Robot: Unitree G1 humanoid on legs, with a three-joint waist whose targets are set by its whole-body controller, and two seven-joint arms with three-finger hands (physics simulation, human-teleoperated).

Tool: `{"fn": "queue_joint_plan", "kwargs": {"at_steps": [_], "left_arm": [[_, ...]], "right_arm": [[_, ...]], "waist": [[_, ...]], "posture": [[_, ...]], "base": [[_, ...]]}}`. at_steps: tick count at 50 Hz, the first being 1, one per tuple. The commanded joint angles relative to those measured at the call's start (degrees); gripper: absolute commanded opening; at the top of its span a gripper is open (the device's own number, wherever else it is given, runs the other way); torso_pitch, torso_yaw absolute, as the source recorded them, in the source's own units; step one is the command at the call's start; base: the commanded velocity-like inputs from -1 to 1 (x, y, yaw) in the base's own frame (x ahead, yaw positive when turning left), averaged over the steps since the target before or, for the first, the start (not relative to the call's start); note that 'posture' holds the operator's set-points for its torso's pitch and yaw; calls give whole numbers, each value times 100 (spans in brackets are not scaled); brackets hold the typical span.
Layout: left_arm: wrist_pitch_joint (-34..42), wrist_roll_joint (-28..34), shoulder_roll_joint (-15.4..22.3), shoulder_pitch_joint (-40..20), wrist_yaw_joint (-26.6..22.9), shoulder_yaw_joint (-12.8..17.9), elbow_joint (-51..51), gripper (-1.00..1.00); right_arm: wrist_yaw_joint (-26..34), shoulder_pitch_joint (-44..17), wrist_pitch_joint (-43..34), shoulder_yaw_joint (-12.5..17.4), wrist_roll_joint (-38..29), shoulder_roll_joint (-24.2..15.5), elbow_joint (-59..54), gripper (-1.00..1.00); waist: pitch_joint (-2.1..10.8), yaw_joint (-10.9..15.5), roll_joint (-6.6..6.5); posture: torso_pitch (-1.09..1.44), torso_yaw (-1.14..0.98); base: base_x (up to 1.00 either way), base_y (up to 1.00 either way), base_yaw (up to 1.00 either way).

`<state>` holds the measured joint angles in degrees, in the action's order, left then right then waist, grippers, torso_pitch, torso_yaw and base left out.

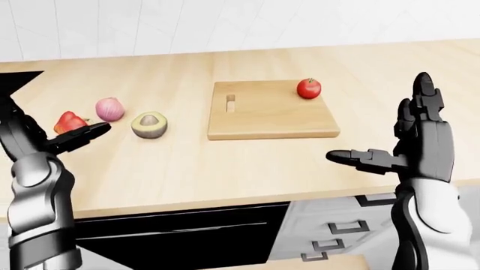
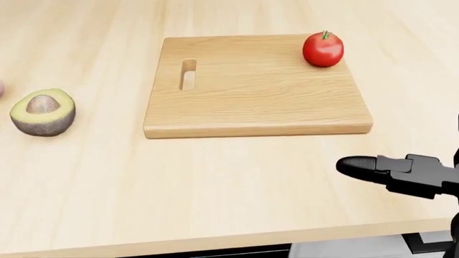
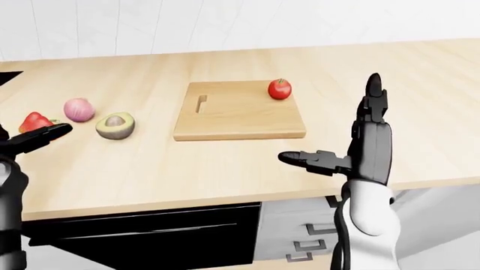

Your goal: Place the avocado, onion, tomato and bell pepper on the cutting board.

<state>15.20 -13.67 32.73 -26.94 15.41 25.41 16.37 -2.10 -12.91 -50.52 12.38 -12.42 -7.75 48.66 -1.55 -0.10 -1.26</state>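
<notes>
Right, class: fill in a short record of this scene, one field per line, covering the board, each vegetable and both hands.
board: on counter, holds only the tomato
tomato: on board, top right corner in the left-eye view
avocado: on counter, left of board
onion: left of avocado
pepper: leftmost, partly behind left hand
left hand: open, empty
right hand: open, empty

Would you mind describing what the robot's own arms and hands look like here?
Both forearms are glossy black, rounded shells. The right robot hand is black and blocky, with jointed segments and rounded fingertips. The left robot hand is black too. No markings show.
</notes>
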Motion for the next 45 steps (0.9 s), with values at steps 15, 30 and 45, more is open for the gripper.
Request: {"fn": "queue_joint_plan", "kwargs": {"at_steps": [15, 30, 45], "left_arm": [[-751, 170, 192, -448, -21, -176, 700, 100], [-986, 565, 338, -600, 109, -266, 1266, 100], [-1275, 755, 557, -1256, 210, -479, 2145, 82]], "right_arm": [[-21, -108, 155, 55, 22, -63, 180, 100], [6, -29, 149, 66, 4, -48, 256, 100], [69, 17, 66, 159, 15, -68, 397, 100]], "waist": [[133, 3, -34], [143, -9, -43], [154, 3, -37]], "posture": [[0, 0], [0, 0], [0, 0]], "base": [[0, 0, 0], [0, 0, 0], [0, 0, 0]]}}
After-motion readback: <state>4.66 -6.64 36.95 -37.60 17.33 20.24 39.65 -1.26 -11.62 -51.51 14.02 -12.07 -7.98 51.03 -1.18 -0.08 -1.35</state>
